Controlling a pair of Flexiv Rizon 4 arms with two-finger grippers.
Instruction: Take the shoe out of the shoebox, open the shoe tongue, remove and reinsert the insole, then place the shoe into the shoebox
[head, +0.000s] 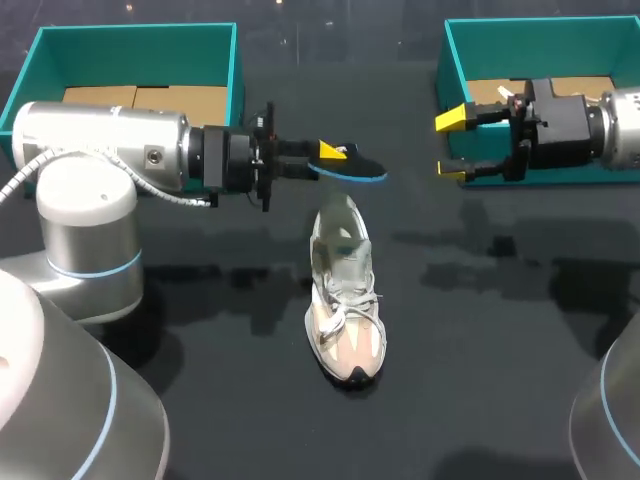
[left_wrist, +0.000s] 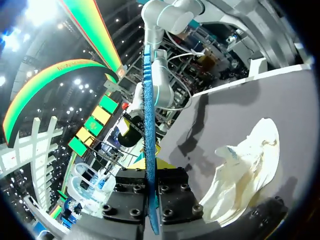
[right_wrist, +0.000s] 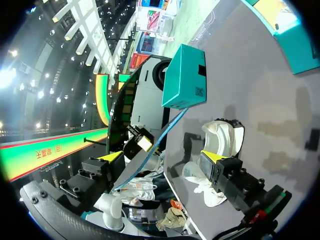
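A pale grey and beige shoe stands upright mid-table, toe toward the front edge. It also shows beside my left gripper and beyond my right gripper's far finger. My left gripper is shut on a dark insole with a blue edge, held tilted above the shoe's heel end. In the left wrist view the insole is edge-on between the fingers of that gripper. My right gripper is open and empty, a short gap to the right of the insole's tip. From its own wrist the insole is a thin blue line ahead.
Two teal shoeboxes sit at the back of the black table: one at the left, one at the right just behind my right gripper. The left box also shows in the right wrist view.
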